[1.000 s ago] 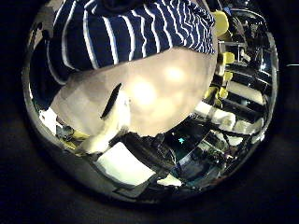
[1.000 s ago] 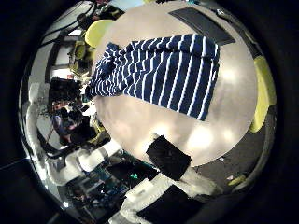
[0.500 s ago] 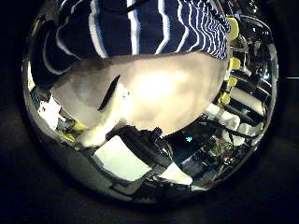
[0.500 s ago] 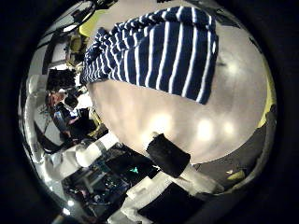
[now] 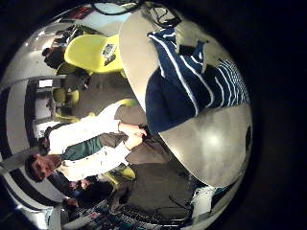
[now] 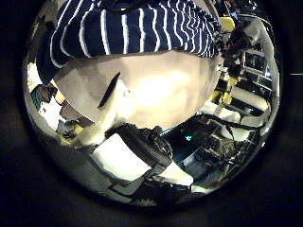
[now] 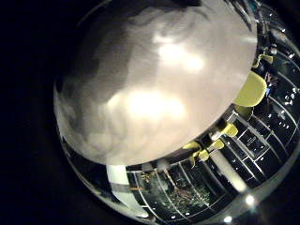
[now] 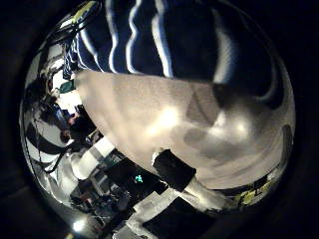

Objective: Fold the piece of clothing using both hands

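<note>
Left hand [image 6: 133, 156]: black and white parts show over the round table [image 6: 166, 90]; whether its fingers are released or clenched cannot be told.

Striped garment [image 5: 187, 81]: navy with white stripes, lifted above the pale tabletop, stretched out; it fills much of the right thumb-side view [image 8: 169, 40], so sits close under that palm.

Right hand [image 8: 174, 169]: a dark part shows above the table; finger state cannot be told.

Yellow chairs [image 5: 91, 53]: beside the table.

Striped garment [image 6: 133, 28] is lifted, stretched out above the table [image 6: 161, 90]
</note>
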Robot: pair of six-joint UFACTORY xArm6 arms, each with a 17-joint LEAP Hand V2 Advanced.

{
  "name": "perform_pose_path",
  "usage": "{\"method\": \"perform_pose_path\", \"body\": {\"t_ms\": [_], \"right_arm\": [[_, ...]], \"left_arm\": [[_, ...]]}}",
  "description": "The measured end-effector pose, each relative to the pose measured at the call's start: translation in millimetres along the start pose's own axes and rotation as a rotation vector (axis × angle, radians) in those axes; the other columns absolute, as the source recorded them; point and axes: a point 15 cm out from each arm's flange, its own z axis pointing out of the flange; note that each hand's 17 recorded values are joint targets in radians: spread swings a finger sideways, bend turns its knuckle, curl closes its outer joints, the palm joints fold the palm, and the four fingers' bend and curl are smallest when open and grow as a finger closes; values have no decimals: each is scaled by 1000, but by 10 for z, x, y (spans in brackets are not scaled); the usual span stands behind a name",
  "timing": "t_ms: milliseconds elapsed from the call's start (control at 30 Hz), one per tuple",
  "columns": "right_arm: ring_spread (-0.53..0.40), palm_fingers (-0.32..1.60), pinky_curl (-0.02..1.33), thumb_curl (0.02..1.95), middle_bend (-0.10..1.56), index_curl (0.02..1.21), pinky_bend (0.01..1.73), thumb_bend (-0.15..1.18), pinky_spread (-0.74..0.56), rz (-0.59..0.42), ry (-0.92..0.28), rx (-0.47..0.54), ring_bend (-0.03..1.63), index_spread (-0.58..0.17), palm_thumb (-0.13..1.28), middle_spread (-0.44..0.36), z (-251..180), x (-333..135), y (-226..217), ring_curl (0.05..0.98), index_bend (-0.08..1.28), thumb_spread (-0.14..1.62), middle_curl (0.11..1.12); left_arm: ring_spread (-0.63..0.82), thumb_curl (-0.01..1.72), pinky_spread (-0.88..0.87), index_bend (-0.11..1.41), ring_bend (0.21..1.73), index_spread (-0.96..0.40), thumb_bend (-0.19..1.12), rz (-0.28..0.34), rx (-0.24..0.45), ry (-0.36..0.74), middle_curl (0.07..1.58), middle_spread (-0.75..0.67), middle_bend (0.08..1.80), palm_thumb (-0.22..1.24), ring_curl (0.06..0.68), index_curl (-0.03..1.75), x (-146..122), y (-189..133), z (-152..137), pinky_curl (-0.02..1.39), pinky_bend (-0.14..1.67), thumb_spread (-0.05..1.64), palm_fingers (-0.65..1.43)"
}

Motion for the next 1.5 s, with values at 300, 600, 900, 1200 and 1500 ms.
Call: {"method": "perform_pose_path", "body": {"t_ms": [300,600,900,1200,1500], "right_arm": [[-241,1274,386,408,610,370,855,8,-260,26,101,-40,965,-416,700,-266,-21,208,105,412,306,1046,523],[-259,1177,583,492,1020,667,1176,37,-269,61,127,-71,1224,-424,933,-246,-118,466,323,569,820,1033,748],[-256,1019,740,596,1191,822,1280,59,-227,130,111,-23,1353,-373,1044,-220,-318,758,517,678,1011,1063,859],[-255,931,879,668,1268,898,1299,26,-200,224,132,20,1400,-338,1047,-203,-514,1299,847,744,1089,1090,908],[-254,892,988,720,1306,933,1284,-3,-190,277,127,83,1425,-320,1053,-191,-723,1481,978,787,1121,1108,924]], "left_arm": [[-78,325,0,175,756,-77,-16,-5,12,-6,452,-20,224,517,290,400,-62,-31,-63,454,408,1203,283],[-78,326,0,174,753,-77,-16,-2,15,-4,450,-20,223,521,284,392,-68,-86,-80,450,403,1208,288],[-73,320,11,182,749,-77,-20,24,-2,19,445,-11,208,499,278,396,48,59,-107,446,393,1209,294],[-46,314,32,189,724,-86,-17,59,-21,82,437,4,196,477,269,410,346,121,75,434,365,1215,303],[-31,315,53,185,714,-83,-16,54,-64,112,431,13,192,478,262,418,481,-175,446,428,351,1220,300]]}}
